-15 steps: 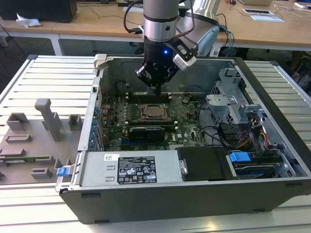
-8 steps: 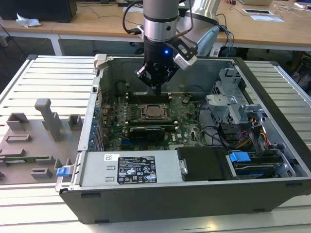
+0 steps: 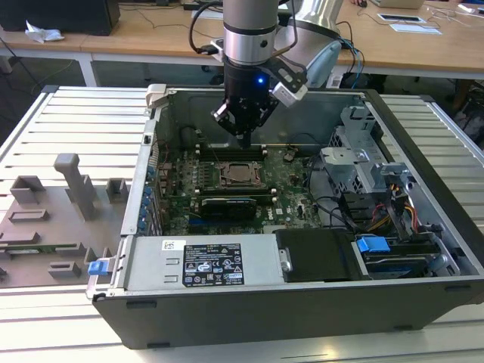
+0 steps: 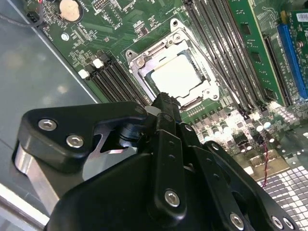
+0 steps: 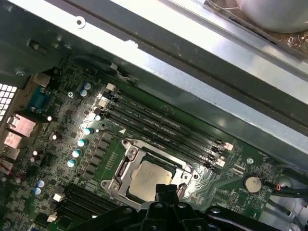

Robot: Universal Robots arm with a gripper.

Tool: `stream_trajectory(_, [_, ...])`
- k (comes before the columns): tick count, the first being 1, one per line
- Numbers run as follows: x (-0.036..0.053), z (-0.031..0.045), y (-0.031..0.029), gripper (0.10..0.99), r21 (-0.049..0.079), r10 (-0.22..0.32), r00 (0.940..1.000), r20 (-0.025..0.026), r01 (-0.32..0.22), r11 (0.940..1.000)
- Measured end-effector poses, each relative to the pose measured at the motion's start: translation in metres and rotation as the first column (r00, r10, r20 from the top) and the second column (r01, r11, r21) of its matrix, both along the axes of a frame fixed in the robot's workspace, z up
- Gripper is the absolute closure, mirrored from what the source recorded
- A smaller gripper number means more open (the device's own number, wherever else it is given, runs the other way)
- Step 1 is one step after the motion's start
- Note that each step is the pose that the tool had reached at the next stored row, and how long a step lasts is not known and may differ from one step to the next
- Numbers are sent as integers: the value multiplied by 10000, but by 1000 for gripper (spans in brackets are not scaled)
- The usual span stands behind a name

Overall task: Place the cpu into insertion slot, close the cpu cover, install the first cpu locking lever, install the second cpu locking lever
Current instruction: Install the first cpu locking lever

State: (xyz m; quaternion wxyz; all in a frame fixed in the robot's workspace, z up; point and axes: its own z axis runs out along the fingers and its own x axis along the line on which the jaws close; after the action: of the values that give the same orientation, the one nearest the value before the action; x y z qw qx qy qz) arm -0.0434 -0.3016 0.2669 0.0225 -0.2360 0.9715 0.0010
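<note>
No writing can be read anywhere in these views. A black label (image 3: 213, 265) with white print and small symbols, and a little white sticker (image 3: 172, 245) just beside it, lie on the silver power supply (image 3: 257, 261) along the computer case's (image 3: 302, 310) edge nearest the exterior view's camera; their print is too fine to make out. In the second wrist view, tiny white printed marks dot the green motherboard (image 4: 115, 33) around the cpu (image 4: 175, 77), all illegible.
</note>
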Motion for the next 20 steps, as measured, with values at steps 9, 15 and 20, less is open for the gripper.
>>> stream_trajectory(9, [0,0,0,980,0,-528,9986,0,528,9986])
stream_trajectory(15, [0,0,0,980,0,-1756,9845,-1,1756,9845])
stream_trajectory(20, [0,-1,0,980,0,-2621,9650,0,2621,9650])
